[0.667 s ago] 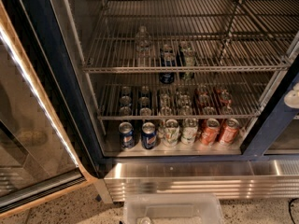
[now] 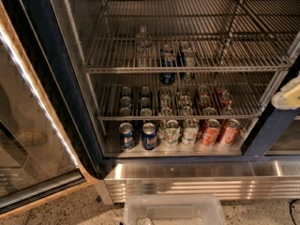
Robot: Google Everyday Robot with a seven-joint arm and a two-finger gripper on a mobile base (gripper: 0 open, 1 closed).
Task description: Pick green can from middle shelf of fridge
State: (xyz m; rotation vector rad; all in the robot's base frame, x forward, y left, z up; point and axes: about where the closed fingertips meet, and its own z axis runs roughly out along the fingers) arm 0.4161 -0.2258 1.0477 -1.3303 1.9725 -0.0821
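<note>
Only the gripper has visibly shifted since a moment ago; the rest of the scene sits as it did. Largest in view is the tall commercial display fridge (image 2: 58, 78) with a dark blue frame. Its glass door (image 2: 23, 144) is swung open at the left. Across the far top runs the upper silver wire rack (image 2: 262, 55). Below and nearer lies the middle shelf (image 2: 112, 117), a silver wire-grid rack with a thicker front bar. Under the opening is the ribbed stainless steel base (image 2: 197, 186), and nearest of all is a clear plastic bin (image 2: 173, 210).

On the solid bottom of the fridge stand rows of cans: blue cans (image 2: 138, 136) at the left, white cans with green-red print (image 2: 180, 133) in the middle, and orange-red cans (image 2: 220, 132) at the right.

On the middle shelf, back from its front bar, the small green can (image 2: 188, 60) with a shiny silver top stands just right of a lone dark blue can (image 2: 167, 76). Their upper halves show through the upper rack's rods. A clear bottle (image 2: 143, 41) shows left of them; which rack bears it cannot be told.

The pale cream gripper (image 2: 289, 95) sits at the right edge of view, beside the fridge's right frame and well apart from the green can. Whether it is open or closed cannot be told.
</note>
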